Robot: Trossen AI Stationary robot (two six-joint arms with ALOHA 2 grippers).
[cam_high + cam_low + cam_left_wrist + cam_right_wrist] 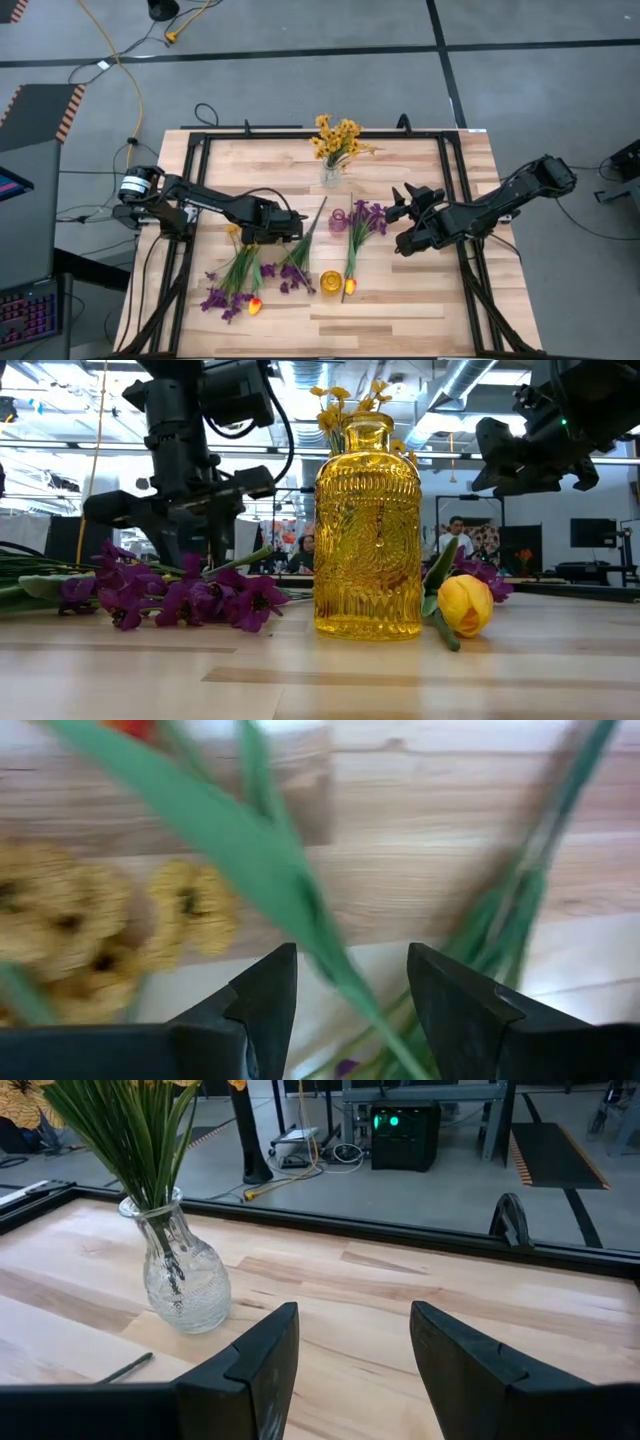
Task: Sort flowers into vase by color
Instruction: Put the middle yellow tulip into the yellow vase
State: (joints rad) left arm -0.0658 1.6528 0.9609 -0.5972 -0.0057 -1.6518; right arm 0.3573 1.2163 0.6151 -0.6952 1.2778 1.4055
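my left gripper (268,232), jaws released, hangs over a flower stem (300,910) crossing slantwise between them (right gripper (408,205) also released, farther off).

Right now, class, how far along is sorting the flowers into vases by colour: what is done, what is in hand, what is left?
Done: some of the small yellow blooms stand in the clear vase. In hand: the left tool hangs open over a green stem in the loose pile, nothing gripped yet; the right tool waits open, facing the clear vase. Left: purple flowers, tulips and the other small yellow blooms lie on the table; the yellow vase and purple vase look empty.
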